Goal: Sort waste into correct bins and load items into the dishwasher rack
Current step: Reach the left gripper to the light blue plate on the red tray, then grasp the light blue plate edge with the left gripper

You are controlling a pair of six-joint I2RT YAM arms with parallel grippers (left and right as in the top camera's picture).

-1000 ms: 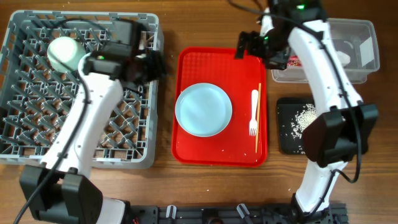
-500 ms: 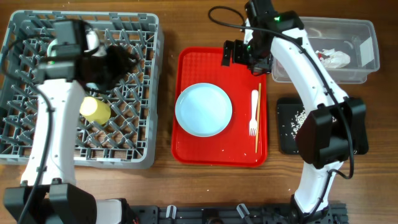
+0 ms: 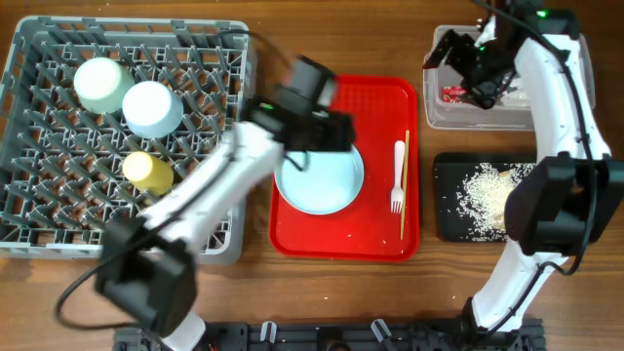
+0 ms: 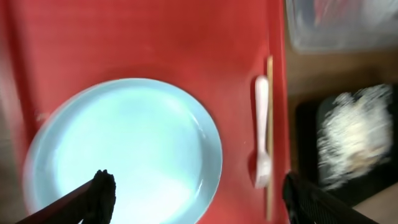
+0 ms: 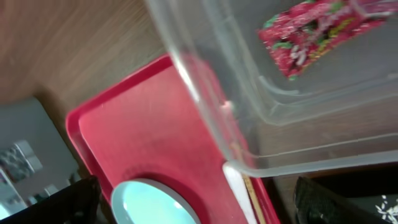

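**Loaded:** pale green bowl point(image 3: 100, 84), pale blue bowl point(image 3: 151, 107) and yellow cup point(image 3: 148, 171) in the dishwasher rack point(image 3: 58, 249), upper left.
**Binned:** red wrapper point(image 3: 455, 95) in the clear tub point(image 3: 434, 112), upper right; rice scraps point(image 3: 487, 190) on the black tray point(image 3: 448, 222).
**Outstanding, by my reading:** plate point(image 4: 124, 149), fork point(image 4: 262, 137) and chopsticks point(image 4: 269, 124), on the red tray point(image 3: 380, 97), centre.
**Left gripper** point(image 4: 198, 180): spread wide, empty, above the plate.
**Right gripper** point(image 5: 198, 186): spread, empty, over the tub.
**Napkin:** not discernible.

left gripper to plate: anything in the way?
Nothing visible. In the left wrist view the plate lies bare on the red tray, below the open left gripper. The fork and chopsticks lie off to one side, apart from the plate's rim.
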